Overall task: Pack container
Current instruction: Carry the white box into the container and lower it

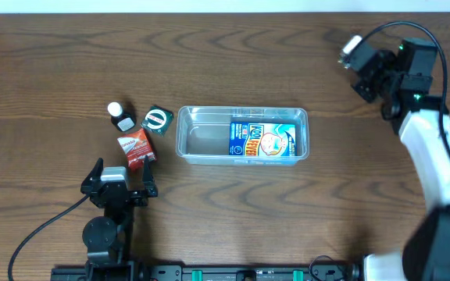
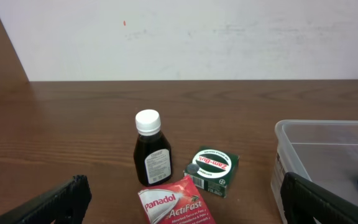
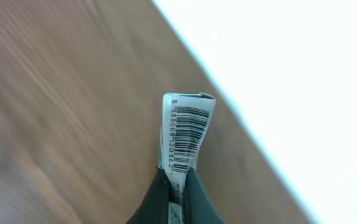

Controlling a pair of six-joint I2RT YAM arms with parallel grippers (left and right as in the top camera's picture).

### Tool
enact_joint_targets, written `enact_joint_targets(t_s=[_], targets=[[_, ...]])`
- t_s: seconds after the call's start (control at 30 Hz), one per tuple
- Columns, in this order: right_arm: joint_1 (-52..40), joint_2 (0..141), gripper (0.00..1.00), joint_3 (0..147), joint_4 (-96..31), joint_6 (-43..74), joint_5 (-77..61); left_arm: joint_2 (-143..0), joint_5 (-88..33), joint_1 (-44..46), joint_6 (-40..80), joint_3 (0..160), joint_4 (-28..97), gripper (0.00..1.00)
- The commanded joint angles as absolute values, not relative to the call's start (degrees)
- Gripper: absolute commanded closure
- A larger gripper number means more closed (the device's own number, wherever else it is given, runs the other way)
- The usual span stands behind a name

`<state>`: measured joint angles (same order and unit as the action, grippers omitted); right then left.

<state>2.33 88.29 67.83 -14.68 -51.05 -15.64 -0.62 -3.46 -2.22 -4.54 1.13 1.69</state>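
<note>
Clear container [image 1: 201, 140], left half bare, holds a blue snack packet [image 1: 262, 141]. Left gripper [image 1: 122, 178] gapes empty before bottle [image 1: 119, 115], tin [image 1: 156, 119], red sachet [image 1: 137, 147]; right gripper [image 3: 176, 180] pinches a barcoded packet [image 3: 185, 134].

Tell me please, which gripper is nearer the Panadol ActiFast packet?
Left. The left gripper sits right by the Panadol ActiFast packet; the right gripper is far beyond the container.

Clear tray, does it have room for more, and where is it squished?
Yes: the left half of the container is bare, beside the blue packet. The table right of it is bare too. Left of it the table is crowded: bottle, green box, red packet.
</note>
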Motion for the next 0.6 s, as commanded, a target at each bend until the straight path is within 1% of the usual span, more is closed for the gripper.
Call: enact_joint_targets(t_s=[0.0,0.17,0.27,0.33,0.43,0.57], targets=[[-3.53,81.23,0.99,68.27,-18.00,-50.87,-19.92,-0.30,-3.84,-2.50,-4.69,0.23,3.79,0.02],[-12.69,74.63,0.99,68.27,-27.09,-51.99,-21.39,-0.30,-3.84,-2.50,-4.69,0.23,3.79,0.02],[-17.74,74.22,0.99,68.25,-33.82,-55.24,-21.15,-0.30,-3.84,-2.50,-4.69,0.23,3.79,0.02],[-20.29,74.70,0.99,68.25,-36.16,-57.30,-19.84,-0.30,-3.84,-2.50,-4.69,0.23,3.81,0.02],[-23.94,75.02,0.99,68.23,-37.19,-57.25,-16.51,-0.30,-3.84,-2.50,-4.69,0.23,3.79,0.02],[-26.83,75.31,0.99,68.23,-37.30,-57.28,-16.27,-0.30,-3.84,-2.50,-4.69,0.23,3.81,0.02]])
